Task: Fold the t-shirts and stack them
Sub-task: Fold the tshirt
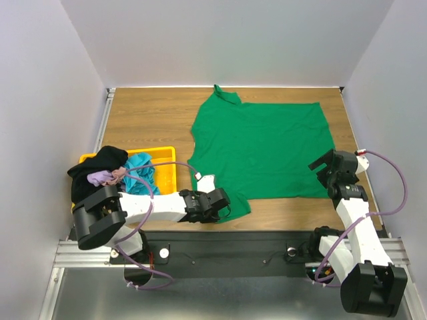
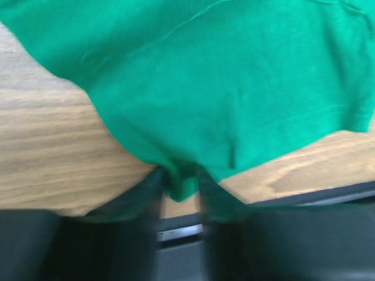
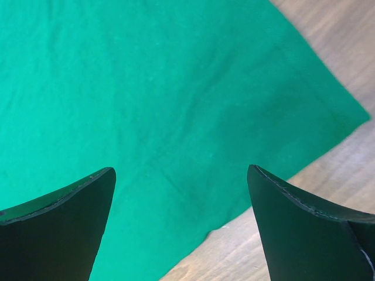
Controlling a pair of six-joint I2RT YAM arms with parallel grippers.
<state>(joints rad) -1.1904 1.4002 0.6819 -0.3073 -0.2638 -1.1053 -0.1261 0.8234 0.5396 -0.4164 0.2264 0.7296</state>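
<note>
A bright green t-shirt (image 1: pixel 263 147) lies spread flat on the wooden table (image 1: pixel 147 120). My left gripper (image 1: pixel 225 203) is at the shirt's near-left sleeve and is shut on a pinch of the green cloth (image 2: pixel 183 186). My right gripper (image 1: pixel 320 172) hovers open and empty over the shirt's near-right edge (image 3: pixel 193 117). Black (image 1: pixel 93 170), teal (image 1: pixel 141 170) and lavender-pink (image 1: pixel 103 177) t-shirts are heaped in the yellow bin (image 1: pixel 168 172) at the left.
The table's near edge, with a black strip (image 1: pixel 267 237), runs just under my left gripper. White walls enclose the table on three sides. Bare wood lies left of the green shirt, behind the bin.
</note>
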